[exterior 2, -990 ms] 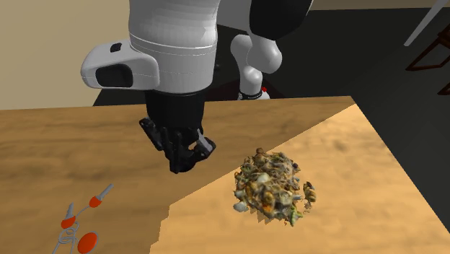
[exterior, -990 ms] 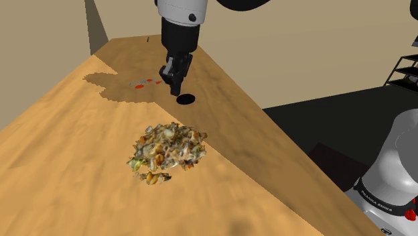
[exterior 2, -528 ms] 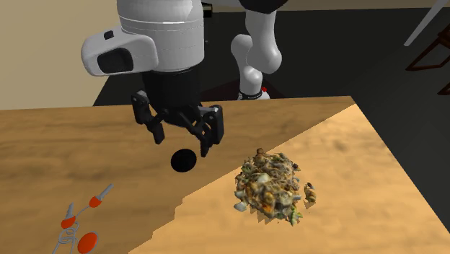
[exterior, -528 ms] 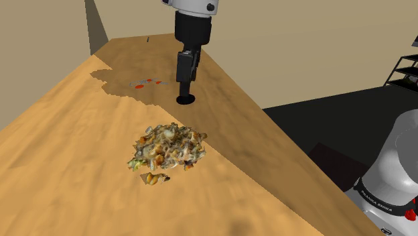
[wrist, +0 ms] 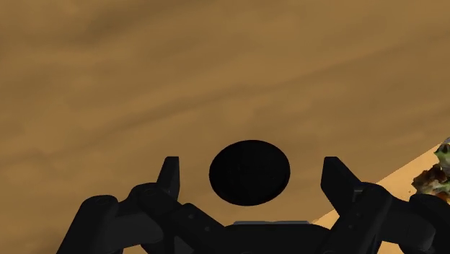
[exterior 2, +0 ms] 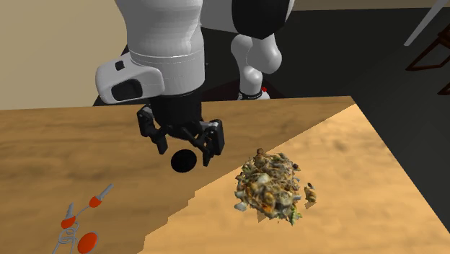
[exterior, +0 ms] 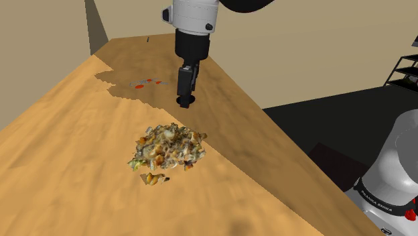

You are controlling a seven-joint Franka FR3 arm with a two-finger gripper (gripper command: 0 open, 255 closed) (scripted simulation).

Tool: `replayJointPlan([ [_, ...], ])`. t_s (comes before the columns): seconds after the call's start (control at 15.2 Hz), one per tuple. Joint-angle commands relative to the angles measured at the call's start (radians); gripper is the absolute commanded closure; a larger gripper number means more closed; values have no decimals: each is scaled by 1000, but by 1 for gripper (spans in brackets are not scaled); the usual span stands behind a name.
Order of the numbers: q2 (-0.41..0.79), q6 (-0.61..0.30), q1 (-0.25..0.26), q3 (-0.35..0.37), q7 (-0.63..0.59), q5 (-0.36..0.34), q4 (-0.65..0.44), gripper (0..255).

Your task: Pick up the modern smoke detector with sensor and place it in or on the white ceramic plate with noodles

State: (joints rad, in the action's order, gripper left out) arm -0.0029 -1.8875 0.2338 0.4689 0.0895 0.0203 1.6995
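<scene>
Red bits (exterior 2: 81, 225): on the surface (exterior 2: 43, 144), well apart from the smoke detector (exterior 2: 184, 161), toward the second exterior view's left.
End effector (exterior 2: 185, 153): spread wide, straddling the smoke detector, not touching it.
Smoke detector: black disc, flat on the surface.
Noodle heap (exterior 2: 272, 187): near the smoke detector, on its right.

wooden table (exterior: 67, 134), beige wall (exterior: 301, 40)

The smoke detector (wrist: 249, 172) is plain black, the table (exterior: 67, 147) streaked tan wood-grain, the noodles (exterior 2: 270, 186) mottled brown, yellow and green.

White arm (exterior: 191, 15) pointing down, jaws apart (wide)
</scene>
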Motion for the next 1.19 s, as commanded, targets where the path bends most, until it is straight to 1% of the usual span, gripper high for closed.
replayJointPlan([
  [0.0,0,-3,0,0,1,0,3,0],
  [0.33,0,-3,0,0,1,0,2,0],
  [0.4,0,-3,0,0,1,0,2,255],
  [0.99,0,-3,0,0,1,0,3,255],
  [1.12,3,25,0,0,-1,-2,-28,255],
])
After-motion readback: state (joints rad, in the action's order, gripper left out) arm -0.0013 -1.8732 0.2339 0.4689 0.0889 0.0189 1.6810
